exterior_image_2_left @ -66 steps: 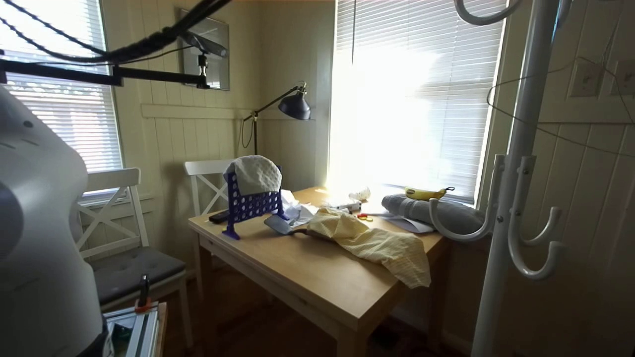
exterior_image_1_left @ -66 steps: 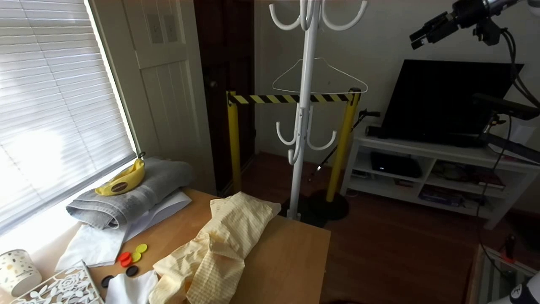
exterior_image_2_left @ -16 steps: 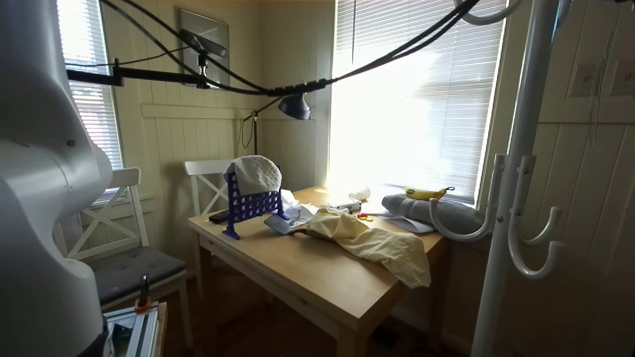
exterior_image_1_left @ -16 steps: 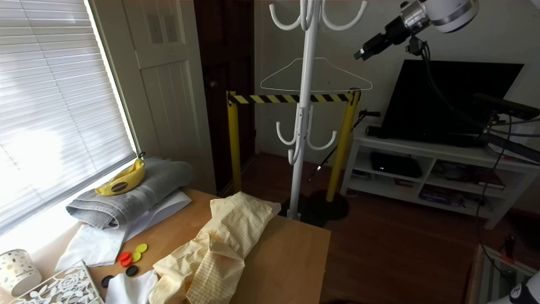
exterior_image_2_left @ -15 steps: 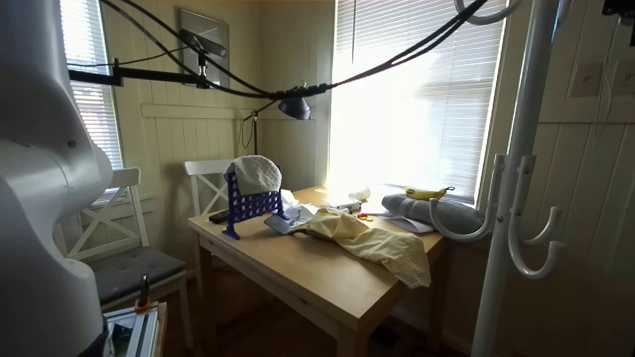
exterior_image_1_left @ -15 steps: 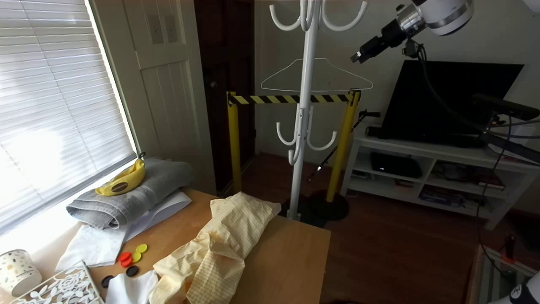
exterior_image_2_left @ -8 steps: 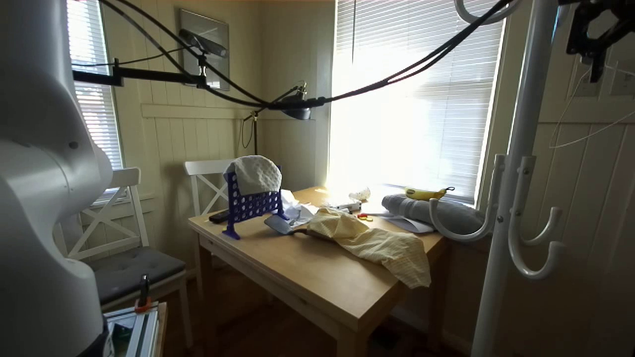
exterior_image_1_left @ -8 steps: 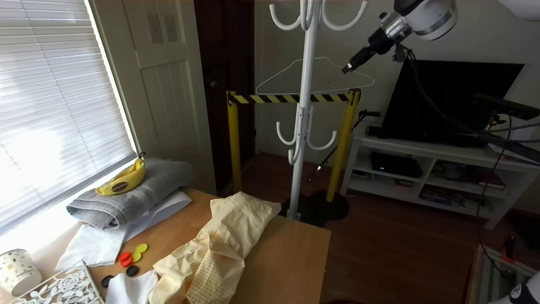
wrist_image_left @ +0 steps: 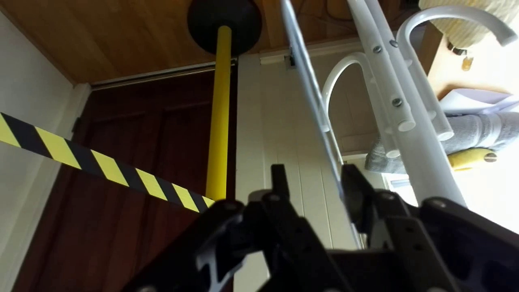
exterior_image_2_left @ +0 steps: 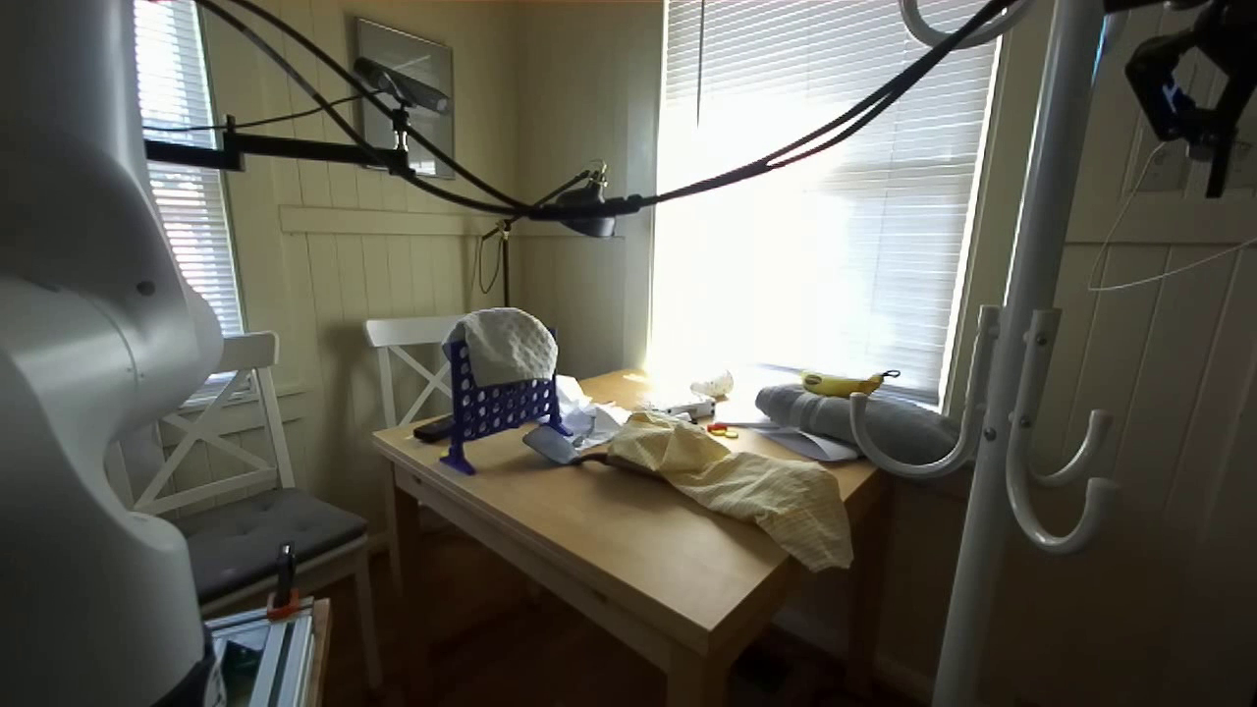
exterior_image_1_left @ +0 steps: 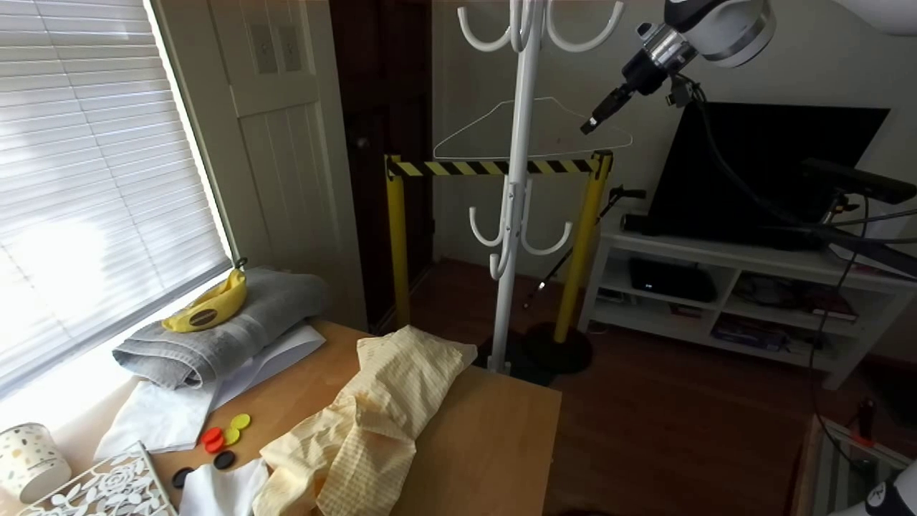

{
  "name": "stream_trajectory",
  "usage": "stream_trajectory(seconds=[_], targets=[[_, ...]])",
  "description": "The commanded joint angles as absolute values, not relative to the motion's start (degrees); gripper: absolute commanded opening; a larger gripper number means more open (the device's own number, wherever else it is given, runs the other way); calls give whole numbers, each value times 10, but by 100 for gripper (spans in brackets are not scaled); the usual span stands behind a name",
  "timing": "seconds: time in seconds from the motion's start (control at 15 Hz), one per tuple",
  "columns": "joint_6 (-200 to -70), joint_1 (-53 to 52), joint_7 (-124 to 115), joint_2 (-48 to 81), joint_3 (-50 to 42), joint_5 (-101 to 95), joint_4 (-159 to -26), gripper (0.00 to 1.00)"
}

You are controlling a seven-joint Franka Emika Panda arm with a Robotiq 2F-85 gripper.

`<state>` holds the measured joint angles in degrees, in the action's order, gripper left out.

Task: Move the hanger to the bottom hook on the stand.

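Currently: gripper [wrist_image_left: 313, 179], fingers spread, wire hanger [wrist_image_left: 306, 65] showing btwn them in wrist view, apparently ungrasped, contact unclear. Farther off, stand [wrist_image_left: 429, 162], w/ hanger abv its lwr hooks [exterior_image_1_left: 548, 251] in both exterior views, support pt hidden. Status (est.): approach nearly done; grasp, unhooking & transfer onto one of those o/s.

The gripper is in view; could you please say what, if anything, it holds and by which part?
Nothing is held: the fingers stand apart with the hanger showing in their gap; whether it touches either is unclear.
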<state>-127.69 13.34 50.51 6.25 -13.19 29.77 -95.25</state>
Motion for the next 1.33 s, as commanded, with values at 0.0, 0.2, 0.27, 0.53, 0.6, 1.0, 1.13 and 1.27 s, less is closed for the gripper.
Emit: stream_trajectory(seconds=[0.0, 0.2, 0.27, 0.53, 0.6, 1.0, 1.13, 1.27], targets=[[-1269, 141, 498, 63, -121, 264, -937, 10], [-1270, 140, 498, 57, -119, 255, -939, 0], [-1271, 139, 499, 55, -117, 253, -940, 0], [-1277, 136, 503, 41, -113, 247, -947, 0], [-1281, 135, 505, 34, -111, 247, -951, 0], [-1290, 128, 516, -18, -107, 262, -976, 0], [-1302, 126, 513, -39, -111, 264, -990, 0], [-1322, 124, 514, -61, -116, 270, -1010, 0]])
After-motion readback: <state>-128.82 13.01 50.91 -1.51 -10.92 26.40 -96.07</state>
